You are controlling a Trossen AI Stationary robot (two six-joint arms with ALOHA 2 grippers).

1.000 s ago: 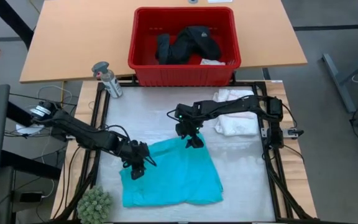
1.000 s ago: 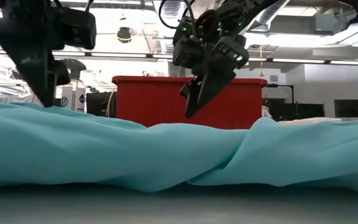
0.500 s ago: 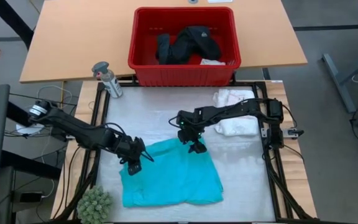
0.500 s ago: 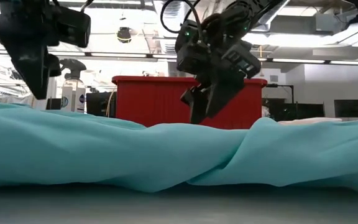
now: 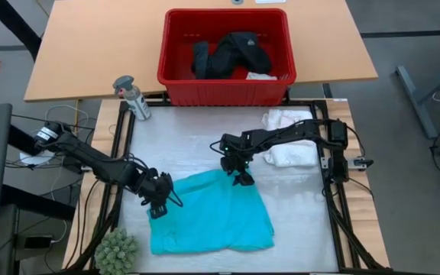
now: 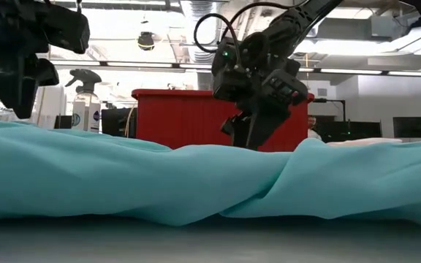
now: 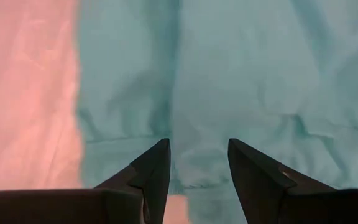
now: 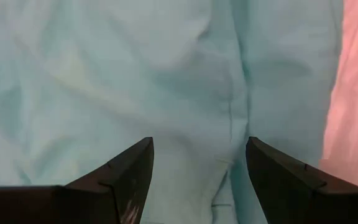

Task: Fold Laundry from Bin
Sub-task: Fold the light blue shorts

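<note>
The turquoise shirt (image 5: 208,214) lies spread flat on the white table cover. My left gripper (image 5: 157,208) is open over the shirt's far left corner (image 7: 129,124). My right gripper (image 5: 242,179) is open just above the shirt's far edge (image 8: 229,99), near its right corner. The red bin (image 5: 226,46) stands beyond the table's far edge and holds black clothing (image 5: 228,52) and a small pale piece (image 5: 262,75). A white garment (image 5: 289,137) lies folded at the far right of the table.
A spray bottle (image 5: 132,98) stands at the far left corner. A green plant (image 5: 117,250) sits at the near left corner. Bare table cover lies between the shirt and the bin and to the shirt's right.
My left gripper has risen and gone toward the table's left edge. My right gripper has come down toward the shirt's far edge and a little toward the right. The shirt has kept still.
</note>
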